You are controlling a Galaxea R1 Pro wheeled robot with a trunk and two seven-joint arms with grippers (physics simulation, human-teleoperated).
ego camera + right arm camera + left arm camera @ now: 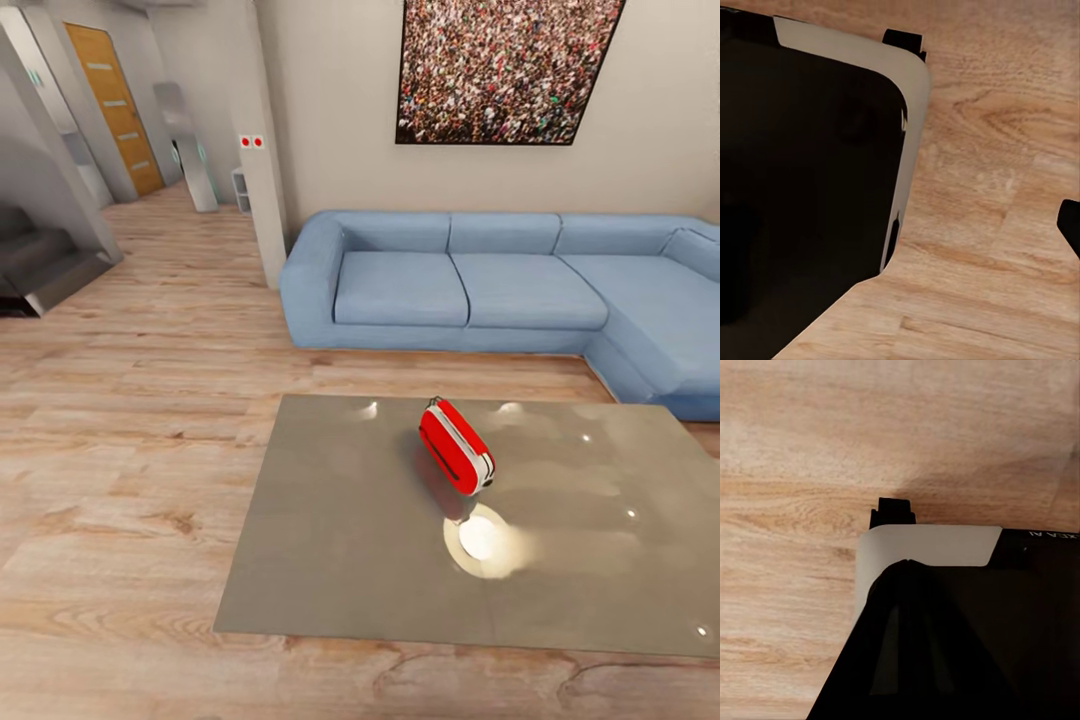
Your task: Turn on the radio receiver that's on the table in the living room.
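Observation:
The red radio receiver (455, 445) with its white trim band lies tilted on the grey glossy table (340, 540), near the middle and towards the far side. The table stands on the light wood floor (130, 440) of the living room, in front of the blue L-shaped sofa (500, 290). In the left wrist view a dark pointed shape (907, 645) hangs over my white and black base (930, 547) and wood floor; I cannot tell whether the fingers are open or shut. The right wrist view has the base (810, 165), the floor and a black tip (1069, 225) at the edge.
A framed crowd picture (500, 70) hangs above the sofa. A white pillar (262, 170) stands left of the sofa, with grey stairs (40, 260) and a wooden door (115, 105) down the hallway. A bright lamp reflection (485, 540) lies on the tabletop by the radio.

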